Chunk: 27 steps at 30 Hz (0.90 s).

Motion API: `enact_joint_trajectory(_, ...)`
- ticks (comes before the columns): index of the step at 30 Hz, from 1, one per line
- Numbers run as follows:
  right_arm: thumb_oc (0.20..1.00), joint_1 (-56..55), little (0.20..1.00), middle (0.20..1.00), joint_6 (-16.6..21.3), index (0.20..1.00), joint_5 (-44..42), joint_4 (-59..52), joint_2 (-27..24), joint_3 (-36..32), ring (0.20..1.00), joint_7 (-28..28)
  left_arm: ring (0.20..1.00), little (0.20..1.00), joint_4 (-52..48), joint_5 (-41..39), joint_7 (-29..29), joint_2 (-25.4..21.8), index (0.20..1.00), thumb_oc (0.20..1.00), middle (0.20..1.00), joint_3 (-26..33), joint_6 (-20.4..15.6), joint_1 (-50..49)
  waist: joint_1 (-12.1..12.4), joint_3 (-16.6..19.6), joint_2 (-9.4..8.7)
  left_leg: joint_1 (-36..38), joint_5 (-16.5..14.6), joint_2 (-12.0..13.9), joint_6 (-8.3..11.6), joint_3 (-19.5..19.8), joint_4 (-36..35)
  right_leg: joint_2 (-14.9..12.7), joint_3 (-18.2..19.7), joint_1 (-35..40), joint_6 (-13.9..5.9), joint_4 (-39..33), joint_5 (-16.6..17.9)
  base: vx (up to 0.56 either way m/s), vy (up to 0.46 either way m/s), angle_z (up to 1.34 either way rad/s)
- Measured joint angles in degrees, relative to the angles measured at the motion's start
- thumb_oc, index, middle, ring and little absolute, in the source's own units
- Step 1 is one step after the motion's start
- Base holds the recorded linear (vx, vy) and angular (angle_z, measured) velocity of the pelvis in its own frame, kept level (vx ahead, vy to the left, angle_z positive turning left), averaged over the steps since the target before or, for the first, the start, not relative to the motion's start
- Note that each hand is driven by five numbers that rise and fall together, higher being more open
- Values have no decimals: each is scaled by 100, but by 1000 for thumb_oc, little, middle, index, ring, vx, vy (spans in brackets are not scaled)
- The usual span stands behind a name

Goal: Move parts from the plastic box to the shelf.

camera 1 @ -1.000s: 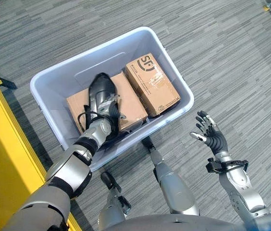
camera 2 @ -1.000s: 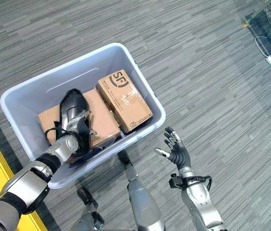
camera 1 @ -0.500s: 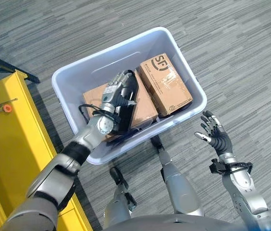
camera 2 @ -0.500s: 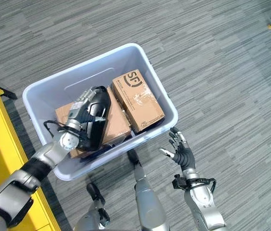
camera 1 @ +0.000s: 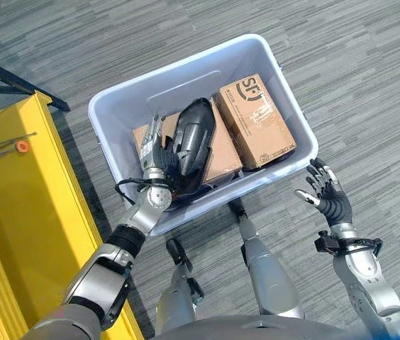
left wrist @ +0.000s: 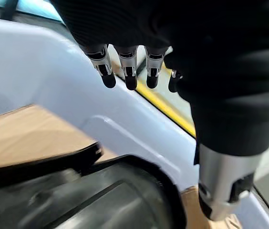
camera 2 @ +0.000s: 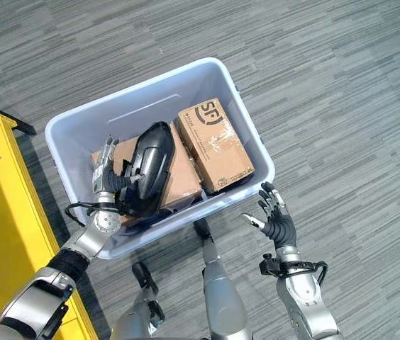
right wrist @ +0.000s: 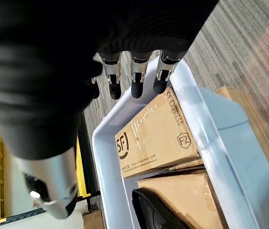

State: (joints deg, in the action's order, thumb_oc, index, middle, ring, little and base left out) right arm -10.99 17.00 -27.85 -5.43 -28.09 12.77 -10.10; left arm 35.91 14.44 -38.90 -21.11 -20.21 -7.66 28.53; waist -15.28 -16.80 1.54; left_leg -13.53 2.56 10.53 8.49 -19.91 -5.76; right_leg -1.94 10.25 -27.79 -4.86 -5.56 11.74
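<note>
Yellow sheet metal, the shelf [camera 1: 15,234], runs down the robot's left side, just beside the pale blue plastic box [camera 1: 115,113] that stands on the grey striped carpet [camera 1: 342,64]. Inside the box lie two cardboard cartons: a plain carton [camera 1: 218,152] toward the shelf side and a printed carton [camera 1: 260,120] toward the robot's right, the two touching along their long edges. A black moulded part [camera 1: 194,142] rests tilted across the plain carton, its broad end toward the box's near wall. The left hand [camera 1: 156,157] is down inside the box against the near end of this part; its fingers [left wrist: 127,64] show straight and spread in the left wrist view, with the thumb apart from them, so it looks to be moving open beside the part, not yet holding it. The right hand [camera 1: 328,197] hangs outside the box near its right corner, fingers loosely spread and holding nothing. The step in hand appears to be the pick of the black part. To do it well, the left hand should probably get fingers and thumb on opposite sides of the part's narrower section before lifting, since the glossy curved shell may slip from a flat palm. The lift should clear the box's near rim before swinging toward the shelf.
</note>
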Motion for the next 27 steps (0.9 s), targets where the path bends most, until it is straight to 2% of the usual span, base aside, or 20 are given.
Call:
enact_joint_trajectory(2,1000,-1,1000,1000,1,1000,0,1,-1,44,1000,-34,1000,1000,93,-53,-23,28,1000,1000,1000,-3,-13,27,-15,-10,-10,-5,0,0,0,-2,0,1,2,-7,-2,-4,-5,0,0,0)
enact_joint_trajectory(5,1000,12,1000,1000,2,1000,0,4,-3,171,1000,-67,1000,1000,1116,-549,-23,240,1000,1000,1000,39,15,284,-39,-14,-14,-110,0,2,0,-9,2,13,7,-111,36,22,68,-2,-1,-2)
enact_joint_trajectory(9,1000,52,1000,1000,3,1000,-2,-15,-11,362,1000,-146,1000,1000,1943,-1265,-33,292,1000,1000,1000,470,79,474,-102,-77,-124,-121,0,14,0,-32,1,31,28,-133,35,25,95,0,-6,-2)
enact_joint_trajectory(14,1000,61,1000,1000,3,1000,-4,-27,-13,369,1000,-158,1000,1000,2032,-1815,-182,264,1000,1000,1000,726,71,366,-78,-99,-162,-146,7,41,12,-43,1,59,40,-173,-8,19,70,0,0,0)
enact_joint_trajectory(27,1000,136,1000,1000,4,1000,-6,-29,-16,481,1000,-182,1000,1000,2563,-1998,-226,473,1000,1000,1000,663,128,583,-89,-157,-243,-181,-6,46,27,-150,1,84,120,-264,8,19,82,1,0,-2)
